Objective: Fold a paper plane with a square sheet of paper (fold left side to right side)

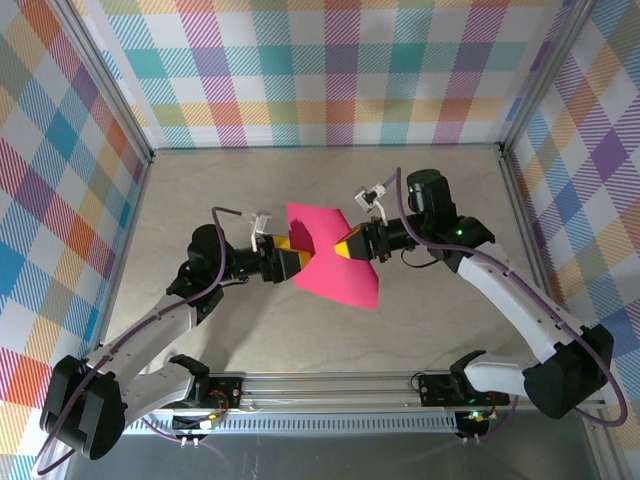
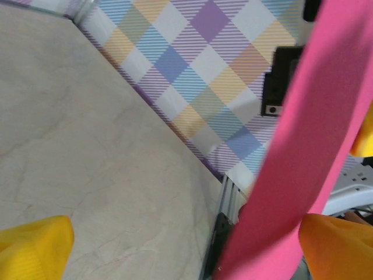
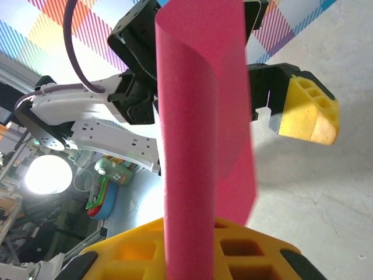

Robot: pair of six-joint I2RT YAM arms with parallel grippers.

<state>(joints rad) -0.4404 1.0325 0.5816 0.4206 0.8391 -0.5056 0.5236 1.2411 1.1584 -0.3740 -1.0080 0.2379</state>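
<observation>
Bringing the left side over onto the right side will go best, I judge, if the left gripper point(image 1: 296, 256) takes its edge squarely before anything moves. Its smooth yellow fingers point(image 2: 35, 248) stand wide apart and grip nothing, and the paper runs up just beside the right-hand one. Between the two arms the square sheet of paper point(image 1: 335, 268) is raised from the table point(image 1: 200, 190). It is thin, matte and magenta-pink, bowed into a soft curl rather than lying flat, so the edges should be matched before any crease is pressed. I cannot tell whether its lower corner touches the tabletop. The right gripper point(image 1: 348, 247) is closed on the sheet's edge, pinching it between blocky, cell-patterned yellow pads point(image 3: 116, 248). The tabletop is pale and faintly veined, and plaid walls point(image 1: 330, 70) enclose it.
</observation>
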